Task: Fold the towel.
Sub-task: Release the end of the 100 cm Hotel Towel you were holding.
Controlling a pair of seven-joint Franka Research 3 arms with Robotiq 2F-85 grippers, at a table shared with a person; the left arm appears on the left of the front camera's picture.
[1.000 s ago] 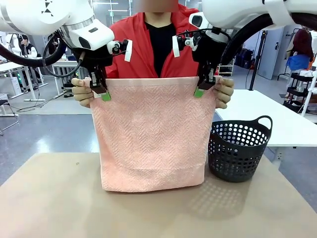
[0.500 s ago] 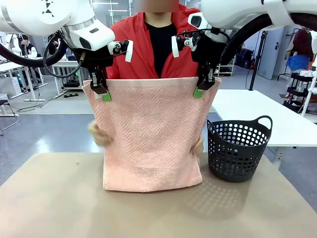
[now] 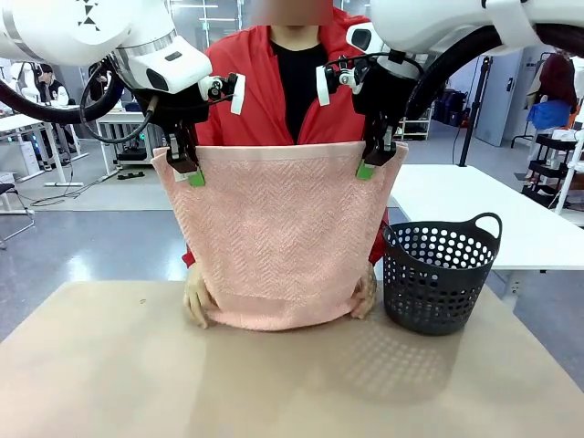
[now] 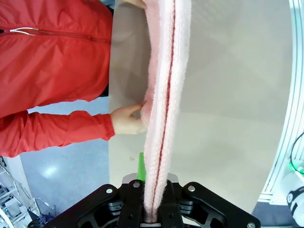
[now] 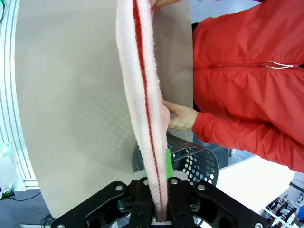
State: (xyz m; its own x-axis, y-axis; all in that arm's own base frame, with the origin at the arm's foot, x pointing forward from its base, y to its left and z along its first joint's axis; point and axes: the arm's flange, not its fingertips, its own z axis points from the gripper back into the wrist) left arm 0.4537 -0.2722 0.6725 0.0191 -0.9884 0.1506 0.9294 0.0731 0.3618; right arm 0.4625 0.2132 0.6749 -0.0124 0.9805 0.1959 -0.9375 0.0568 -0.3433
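Observation:
The salmon-pink towel point(image 3: 278, 237) hangs doubled above the tan table point(image 3: 292, 383), its lower fold just over the surface. My left gripper point(image 3: 190, 172) is shut on the towel's top left corner, and my right gripper point(image 3: 370, 164) is shut on the top right corner. A person in a red jacket holds the bottom corners with the left-side hand point(image 3: 194, 299) and right-side hand point(image 3: 365, 292). In the left wrist view the towel point(image 4: 164, 95) runs up from my shut jaws as two layers, a hand point(image 4: 127, 118) pinching its far edge. The right wrist view shows the same towel point(image 5: 145, 95) with a hand point(image 5: 180, 116) on it.
A black perforated basket point(image 3: 438, 274) stands on the table's right side, close to the towel's lower right corner, and shows as the basket point(image 5: 194, 161) in the right wrist view. A white table point(image 3: 493, 219) lies behind it. The near half of the tan table is bare.
The person's hands let go of the towel's top corners, dropped to its bottom corners and lifted the lower edge slightly. Both my grippers stayed put, still shut on the top corners.

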